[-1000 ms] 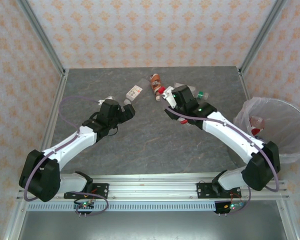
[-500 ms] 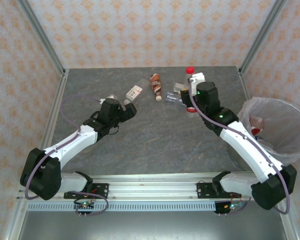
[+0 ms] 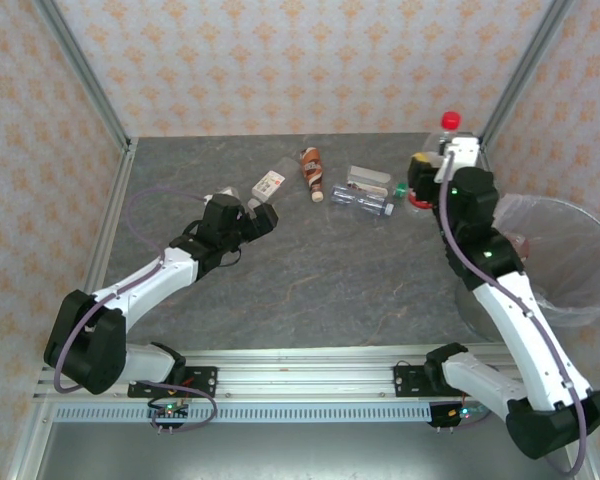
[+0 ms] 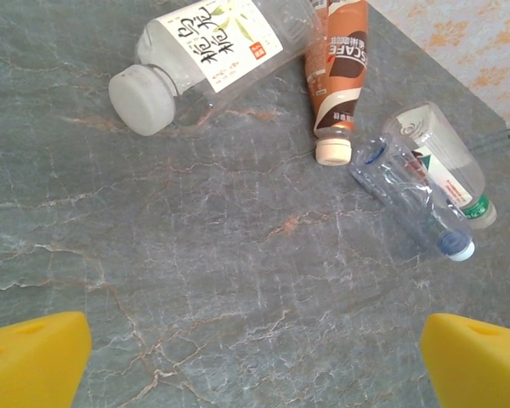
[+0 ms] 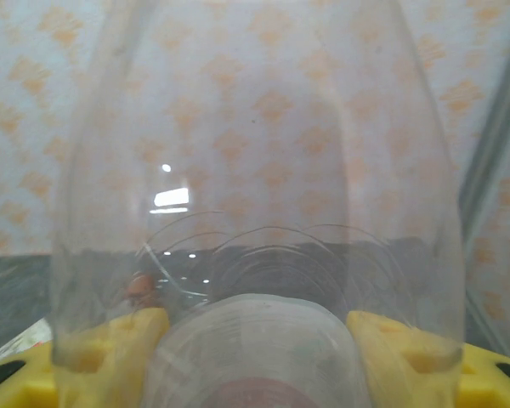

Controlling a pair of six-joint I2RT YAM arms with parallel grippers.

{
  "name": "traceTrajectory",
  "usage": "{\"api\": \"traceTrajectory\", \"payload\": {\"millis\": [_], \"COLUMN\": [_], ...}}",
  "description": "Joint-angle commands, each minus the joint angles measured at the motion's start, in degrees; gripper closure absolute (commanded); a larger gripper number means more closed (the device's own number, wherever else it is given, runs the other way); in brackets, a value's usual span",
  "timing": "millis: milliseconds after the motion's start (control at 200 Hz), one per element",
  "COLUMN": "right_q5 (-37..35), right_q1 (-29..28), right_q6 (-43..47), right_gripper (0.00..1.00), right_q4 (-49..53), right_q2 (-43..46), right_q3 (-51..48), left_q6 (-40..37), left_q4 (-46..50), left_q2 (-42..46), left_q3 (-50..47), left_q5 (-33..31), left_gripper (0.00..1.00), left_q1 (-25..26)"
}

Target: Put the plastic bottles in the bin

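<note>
Upper right, your right gripper (image 3: 444, 155) pinches 1 clear red-capped plastic bottle (image 3: 449, 122) aloft, probably to clear the round bag-lined bin (image 3: 580, 250); left gripper (image 4: 255, 357) spread.

Bright, even, soft light; shadows on the table (image 3: 320, 280) are faint. At my right wrist the clear bottle (image 5: 255, 170) blurs close up, glints toward nine o'clock. Left wrist view sharp.

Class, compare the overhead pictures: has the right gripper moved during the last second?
Yes. The right gripper, shut on a red-capped bottle, has swung rightward from the middle of the table toward the far right corner, nearer the bin.
</note>
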State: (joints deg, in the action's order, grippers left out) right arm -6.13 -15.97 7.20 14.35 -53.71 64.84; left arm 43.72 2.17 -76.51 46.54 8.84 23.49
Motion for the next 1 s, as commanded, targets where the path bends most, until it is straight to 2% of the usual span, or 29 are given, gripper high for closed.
{"api": "traceTrajectory", "payload": {"millis": [0, 165, 420, 565, 791, 856, 996], "right_q5": [1.1, 1.6, -13.7, -21.8, -26.3, -28.0, -26.4], "right_q1": [5.1, 9.2, 12.7, 13.1, 16.7, 19.3, 25.1], "right_q6": [-2.2, -3.8, 2.0, 5.2, 5.6, 3.0, -3.0], "right_gripper": [0.48, 0.46, 0.47, 0.48, 0.47, 0.42, 0.40], "right_q4": [2.8, 3.4, -1.4, -6.5, -2.2, -1.0, 7.1], "right_q2": [3.9, 5.7, 9.6, 13.0, 13.1, 12.9, 10.2], "right_q3": [4.2, 5.7, 7.6, 4.1, 2.3, 1.6, 2.3], "left_q6": [0.5, 0.7, -0.5, -0.8, -1.7, -1.9, -2.2], "left_q4": [-2.0, -2.6, -1.4, -0.8, 0.4, 0.6, 0.8], "left_q2": [-0.2, -2.1, -2.2, -1.2, -0.5, -0.2, 0.5], "left_q3": [1.0, 1.6, 2.2, 1.6, 1.9, 1.8, 1.3], "left_q5": [0.3, 1.7, 1.6, 1.0, 0.8, 0.7, 0.2], "left_gripper": [0.00, 0.00, 0.00, 0.00, 0.00, 0.00, 0.00], "left_q1": [-0.2, -0.2, -0.2, -0.2, -0.2, -0.2, -0.2]}}
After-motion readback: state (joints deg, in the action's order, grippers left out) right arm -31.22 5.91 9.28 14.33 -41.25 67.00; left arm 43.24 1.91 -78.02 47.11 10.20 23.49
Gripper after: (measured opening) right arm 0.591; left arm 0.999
